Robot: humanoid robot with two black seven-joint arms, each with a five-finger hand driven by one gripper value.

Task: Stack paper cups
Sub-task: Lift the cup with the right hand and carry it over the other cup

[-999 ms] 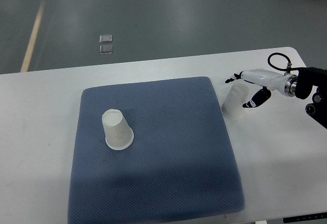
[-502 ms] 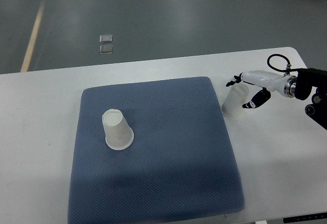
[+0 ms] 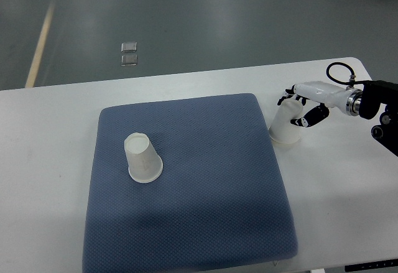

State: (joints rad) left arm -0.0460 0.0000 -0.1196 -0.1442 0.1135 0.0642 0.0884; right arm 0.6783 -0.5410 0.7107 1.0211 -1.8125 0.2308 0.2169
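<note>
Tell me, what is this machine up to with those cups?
The right robot hand, reaching in from the right edge, has its fingers closing around an upside-down white paper cup that stands on the white table just off the right side of the square blue textured mat. A second upside-down white paper cup stands untouched on the mat's left part. Nothing is stacked yet. The left arm is out of sight.

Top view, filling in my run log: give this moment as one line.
phase: grasping | right hand: closing around upside-down cup on table, right of mat | second cup: upside-down on mat | stacked: no
</note>
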